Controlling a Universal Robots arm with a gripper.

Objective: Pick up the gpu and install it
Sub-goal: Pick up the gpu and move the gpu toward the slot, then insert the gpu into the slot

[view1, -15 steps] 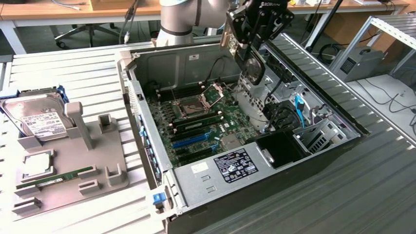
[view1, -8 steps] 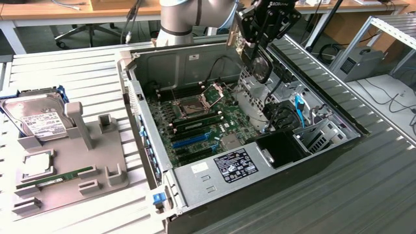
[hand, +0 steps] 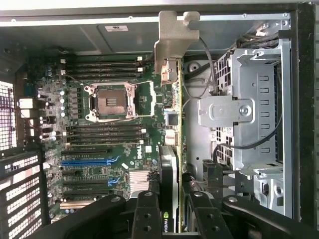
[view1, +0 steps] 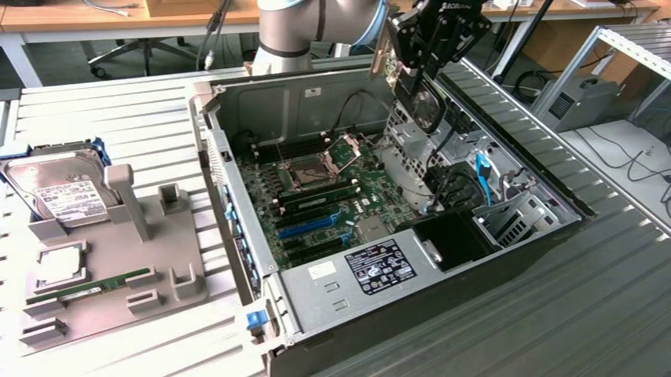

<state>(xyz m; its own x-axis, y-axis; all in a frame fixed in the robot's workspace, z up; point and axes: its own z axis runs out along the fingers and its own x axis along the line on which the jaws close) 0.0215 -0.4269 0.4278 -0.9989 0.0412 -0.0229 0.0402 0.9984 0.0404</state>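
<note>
The gpu (view1: 423,104), a dark card with a round fan face and a pale metal bracket at one end, hangs on edge over the open computer case (view1: 243,236), above the drive cage side. My gripper (view1: 428,67) is shut on it from above. In the wrist view the gpu (hand: 170,149) appears edge-on, its bracket pointing to the case's rear wall, and my gripper (hand: 172,206) clamps it with black fingers (hand: 147,211) on either side. The card floats above the motherboard (hand: 99,149), apart from the blue slot (hand: 87,162).
A grey fixture tray (view1: 115,236) at the exterior view's left carries a silver hard drive (view1: 63,195), a green RAM stick (view1: 89,289) and a square chip (view1: 58,267). Inside the case are the CPU socket (view1: 320,165), a drive cage (hand: 249,109) and cables (view1: 482,177).
</note>
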